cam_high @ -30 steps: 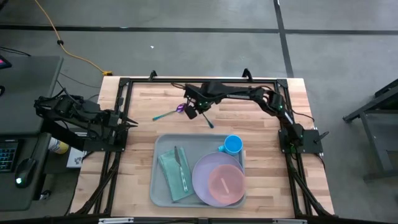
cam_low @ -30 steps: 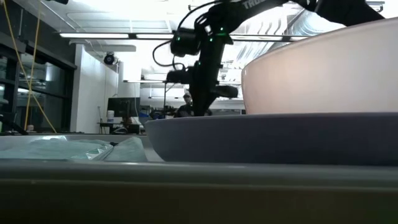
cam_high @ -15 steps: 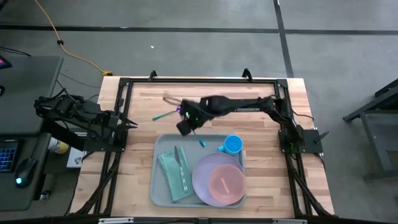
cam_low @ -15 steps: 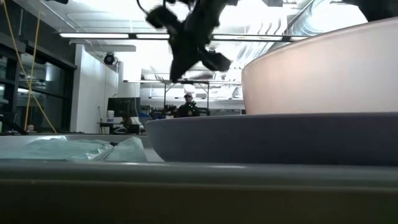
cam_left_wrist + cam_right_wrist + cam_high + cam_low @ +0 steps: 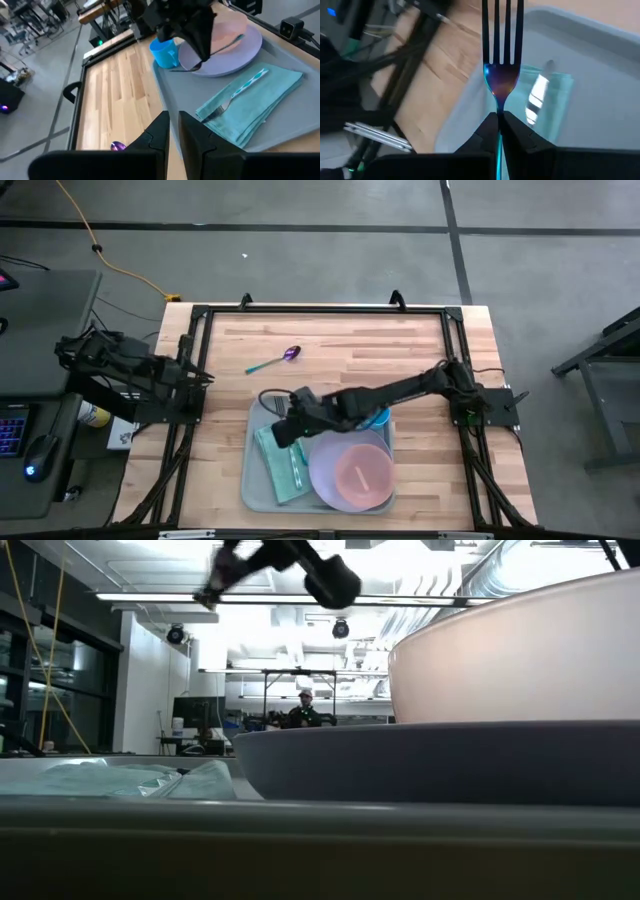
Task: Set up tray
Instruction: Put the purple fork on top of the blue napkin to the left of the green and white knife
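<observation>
Within a second the right gripper (image 5: 283, 430) has swung from the far tabletop down over the tray (image 5: 258, 483), clamped on a fork (image 5: 502, 60). The tray lies directly beneath it, napkin (image 5: 282, 464) just below, so placing the fork looks imminent.

The left gripper (image 5: 172, 131) waits aside, narrow and empty.

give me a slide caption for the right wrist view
Right tool shut on an iridescent fork, tines forward above the tray and teal napkin.

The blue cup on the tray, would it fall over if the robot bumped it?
Maybe. The blue cup stands upright on the tray and looks like light plastic, so a bump could slide or tip it. The lavender plate close beside it might stop it on that side.
</observation>
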### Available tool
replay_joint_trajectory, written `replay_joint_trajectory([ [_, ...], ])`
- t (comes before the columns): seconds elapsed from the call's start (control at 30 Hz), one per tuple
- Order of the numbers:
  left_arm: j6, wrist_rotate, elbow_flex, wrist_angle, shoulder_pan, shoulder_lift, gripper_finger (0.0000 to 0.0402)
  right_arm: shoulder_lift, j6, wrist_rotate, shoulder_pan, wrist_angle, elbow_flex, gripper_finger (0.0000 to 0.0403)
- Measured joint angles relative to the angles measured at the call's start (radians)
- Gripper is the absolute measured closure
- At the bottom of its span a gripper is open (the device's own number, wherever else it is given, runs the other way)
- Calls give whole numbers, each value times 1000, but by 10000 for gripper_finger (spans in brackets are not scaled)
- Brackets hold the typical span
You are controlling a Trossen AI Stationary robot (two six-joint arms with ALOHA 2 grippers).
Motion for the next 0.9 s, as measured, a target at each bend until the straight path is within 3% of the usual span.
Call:
replay_joint_trajectory([
  [0.3,28,20,0,0,0,-20,330,129,50,12,48,239,21,403],
  [0.63,28,47,0,-8,0,-25,330,350,79,-52,42,75,282,403],
  [0.9,28,60,0,-9,0,-25,330,385,188,-53,42,-10,301,403],
])
